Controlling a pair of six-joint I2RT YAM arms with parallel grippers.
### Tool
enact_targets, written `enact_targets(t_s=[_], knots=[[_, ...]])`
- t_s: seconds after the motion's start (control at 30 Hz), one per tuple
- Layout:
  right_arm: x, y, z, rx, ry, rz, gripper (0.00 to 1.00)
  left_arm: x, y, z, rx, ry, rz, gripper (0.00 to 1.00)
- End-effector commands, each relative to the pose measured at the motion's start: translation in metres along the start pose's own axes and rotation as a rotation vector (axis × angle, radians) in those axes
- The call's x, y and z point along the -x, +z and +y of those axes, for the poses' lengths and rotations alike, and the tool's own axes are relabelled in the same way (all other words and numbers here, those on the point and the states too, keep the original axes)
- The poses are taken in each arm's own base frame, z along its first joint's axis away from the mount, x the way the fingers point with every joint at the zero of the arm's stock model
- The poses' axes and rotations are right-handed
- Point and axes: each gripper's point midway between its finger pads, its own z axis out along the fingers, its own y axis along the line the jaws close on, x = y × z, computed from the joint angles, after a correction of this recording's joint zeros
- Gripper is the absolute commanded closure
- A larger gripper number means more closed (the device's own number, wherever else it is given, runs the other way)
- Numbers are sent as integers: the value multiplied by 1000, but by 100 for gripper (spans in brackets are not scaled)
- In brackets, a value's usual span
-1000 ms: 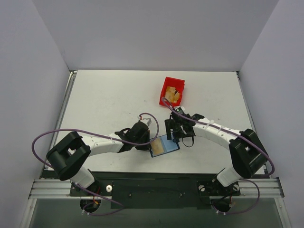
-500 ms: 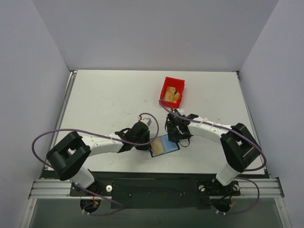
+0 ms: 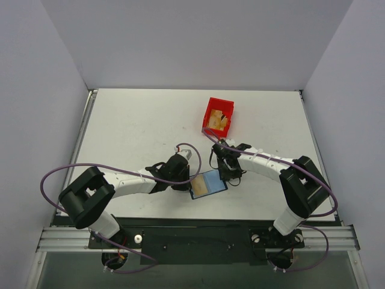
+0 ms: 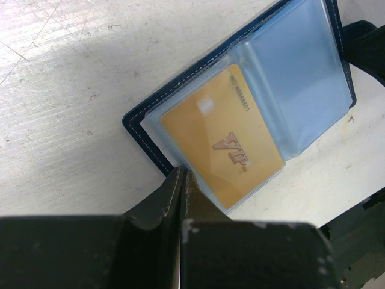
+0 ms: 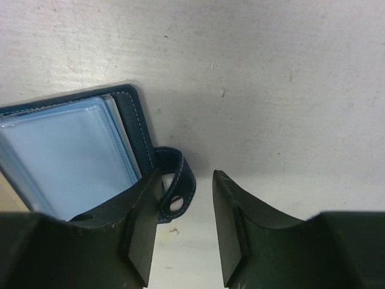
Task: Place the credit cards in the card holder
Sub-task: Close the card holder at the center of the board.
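The navy card holder [image 3: 215,179] lies open on the table near the front edge, its light blue sleeves up [image 4: 295,72]. One gold credit card [image 4: 222,141] marked VIP sits in its left sleeve [image 3: 201,188]. My left gripper [image 4: 182,173] is shut, its tips resting at the holder's near edge [image 3: 190,183]. My right gripper [image 5: 185,174] is at the holder's other side [image 3: 229,173], jaws apart. The snap strap [image 5: 177,183] curls between its fingers, against the left one. More tan-gold card pieces [image 3: 222,122] lie in the red bin.
A red plastic bin [image 3: 211,109] stands behind the holder, right of centre. Purple cables loop over both arms. Grey walls close in the table on three sides, and a metal rail runs along the front edge.
My right gripper has shifted slightly right and toward the front, and lower, and its jaws have narrowed around the snap strap. The left arm and the holder have not moved.
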Motion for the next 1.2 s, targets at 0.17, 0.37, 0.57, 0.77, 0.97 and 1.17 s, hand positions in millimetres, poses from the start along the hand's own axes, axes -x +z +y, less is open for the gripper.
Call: enact_targets(t_s=[0.17,0.37,0.57,0.77,0.97,1.17], knots=[[-3,-11,-17,-74,-17,26,75,-9,-2,14,60,14,28,100],[1,-12,-16,-69,-15,8,80,-8,-1,12,57,13,28,100],[11,-15,-7,-6,-26,-50,89,-8,-1,12,57,17,32,100],[20,-29,-3,43,-28,-111,100,-8,0,12,57,11,28,100],[26,-53,18,202,-35,-144,100,-5,5,7,45,4,26,100],[25,-81,62,473,-56,-129,100,0,6,5,37,-2,14,100]])
